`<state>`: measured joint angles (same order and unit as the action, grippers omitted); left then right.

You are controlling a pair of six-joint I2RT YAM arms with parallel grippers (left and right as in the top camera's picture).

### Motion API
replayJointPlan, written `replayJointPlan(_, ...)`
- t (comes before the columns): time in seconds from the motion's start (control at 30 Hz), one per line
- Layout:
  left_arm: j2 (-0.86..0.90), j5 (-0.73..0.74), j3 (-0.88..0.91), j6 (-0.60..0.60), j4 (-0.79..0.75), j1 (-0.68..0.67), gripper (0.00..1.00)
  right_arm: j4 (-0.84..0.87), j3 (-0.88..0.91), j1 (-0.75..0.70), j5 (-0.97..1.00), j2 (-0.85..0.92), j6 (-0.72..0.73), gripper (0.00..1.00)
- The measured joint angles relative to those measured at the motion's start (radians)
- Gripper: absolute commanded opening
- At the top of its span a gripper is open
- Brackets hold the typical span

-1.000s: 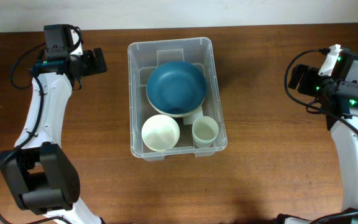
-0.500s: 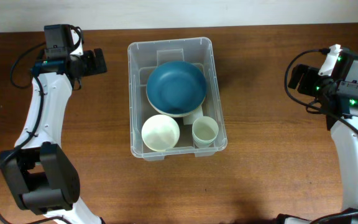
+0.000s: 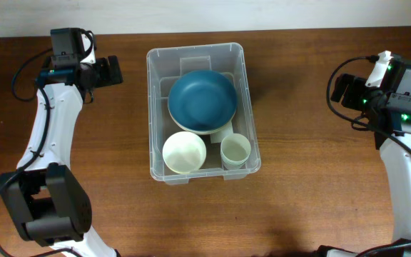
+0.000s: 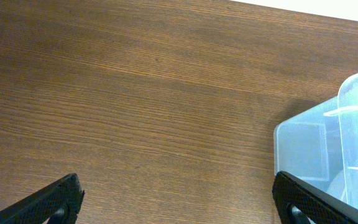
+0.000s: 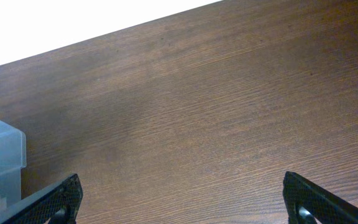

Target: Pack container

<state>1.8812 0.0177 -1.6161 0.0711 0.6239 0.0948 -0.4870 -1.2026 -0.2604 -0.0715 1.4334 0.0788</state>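
Note:
The clear plastic container (image 3: 247,100) stands in the middle of the table. Inside it lie a large blue bowl (image 3: 202,100) stacked on a pale one, a cream bowl (image 3: 184,153) and a small pale green cup (image 3: 235,150). My left gripper (image 3: 110,72) is open and empty, to the left of the container's far end; its wrist view shows a container corner (image 4: 328,155) at the right. My right gripper (image 3: 341,89) is open and empty, well to the right of the container, whose corner (image 5: 2,155) shows at the left of its wrist view.
The brown wooden table (image 3: 305,185) runs to a white wall at the far edge (image 3: 298,14). Both arms stand at the table's left and right sides.

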Motion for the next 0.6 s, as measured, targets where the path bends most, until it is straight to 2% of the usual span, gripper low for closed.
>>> replayJointPlan(0.43, 0.0, 0.0, 0.0, 0.0, 0.0, 0.0, 0.99, -0.001, 0.0, 0.0, 0.0, -0.011, 0.0, 0.99)
replayJointPlan(0.53, 0.0, 0.0, 0.0, 0.0, 0.0, 0.0, 0.99, -0.007, 0.0, 0.003, 0.0, -0.069, 0.001, 0.99)
replayJointPlan(0.6, 0.0, 0.0, 0.0, 0.0, 0.0, 0.0, 0.99, -0.008, 0.0, 0.012, 0.0, -0.17, 0.001, 0.99)
